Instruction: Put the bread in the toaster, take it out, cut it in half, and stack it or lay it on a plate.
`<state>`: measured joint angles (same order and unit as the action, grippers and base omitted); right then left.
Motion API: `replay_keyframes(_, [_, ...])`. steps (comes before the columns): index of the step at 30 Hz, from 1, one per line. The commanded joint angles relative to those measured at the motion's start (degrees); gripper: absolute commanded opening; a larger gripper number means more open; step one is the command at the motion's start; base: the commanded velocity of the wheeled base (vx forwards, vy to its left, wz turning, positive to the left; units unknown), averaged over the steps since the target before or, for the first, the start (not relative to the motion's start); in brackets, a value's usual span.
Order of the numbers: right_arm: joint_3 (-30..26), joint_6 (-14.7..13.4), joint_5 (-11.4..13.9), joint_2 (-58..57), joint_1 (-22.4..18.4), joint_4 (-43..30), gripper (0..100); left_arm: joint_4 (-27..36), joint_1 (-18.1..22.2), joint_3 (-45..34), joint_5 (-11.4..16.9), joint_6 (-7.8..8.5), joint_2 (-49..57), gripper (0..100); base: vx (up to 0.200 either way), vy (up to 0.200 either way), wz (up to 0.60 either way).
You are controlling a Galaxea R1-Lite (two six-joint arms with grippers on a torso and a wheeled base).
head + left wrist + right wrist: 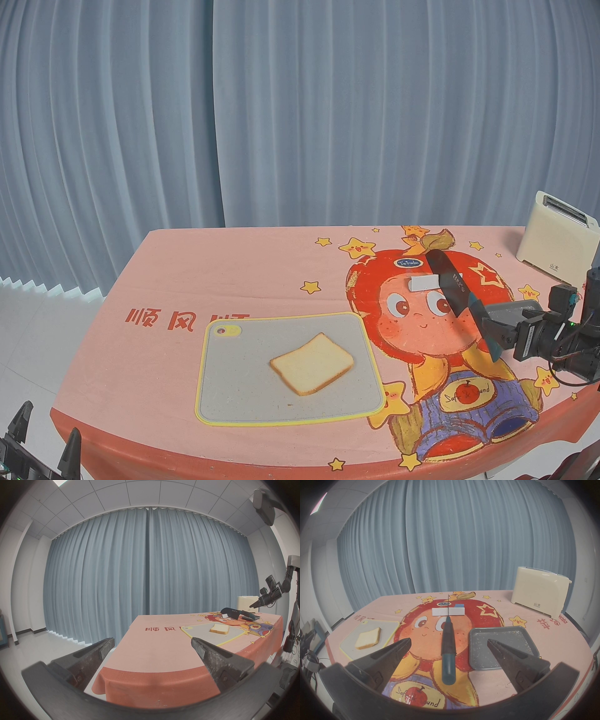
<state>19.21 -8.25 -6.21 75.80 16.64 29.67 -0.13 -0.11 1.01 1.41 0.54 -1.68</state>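
A: Where did your bread [312, 364] sit?

B: Flat on the cutting board [244, 390], well apart from both grippers. My worry was that nothing pinned it, so a soft slice could skid or squash under the blade. It looked whole and uncut, pale with a browner crust.

A: And your grippers?

B: Your right gripper [448, 642] was spread wide astride the knife [448, 655] handle. A skewed close could tip the knife off its white rest [437, 611]. Your left gripper [152, 640] hung wide and empty off the table's near corner.

a staged lab room: grey-blue curtain [147, 561] behind a cloth-covered table [156, 655], panelled office ceiling [140, 492] overhead.
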Motion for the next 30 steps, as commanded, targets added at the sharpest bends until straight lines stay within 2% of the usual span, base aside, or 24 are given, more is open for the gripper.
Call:
replay_keyframes(1, [1.18, 0.17, 0.32, 4.53, -0.03, 0.12, 100, -0.04, 0.02, -1.01, -0.01, -0.01, 0.01, 100, 0.0, 0.0, 0.0])
replay_keyframes(6, [3.02, 2.36, 0.32, 7.61, -0.12, 0.12, 100, -0.04, 0.02, -1.01, -0.01, -0.01, 0.01, 100, 0.0, 0.0, 0.0])
replay_keyframes(15, [7.86, 3.24, 0.4, 13.32, -0.64, 0.12, 100, -0.04, 0.02, -1.01, -0.01, -0.01, 0.01, 100, 0.0, 0.0, 0.0])
replay_keyframes(30, [10.93, 3.33, 0.4, 19.91, -0.91, 0.3, 100, -0.04, 0.02, -1.01, -0.01, -0.01, 0.01, 100, 0.0, 0.0, 0.0])
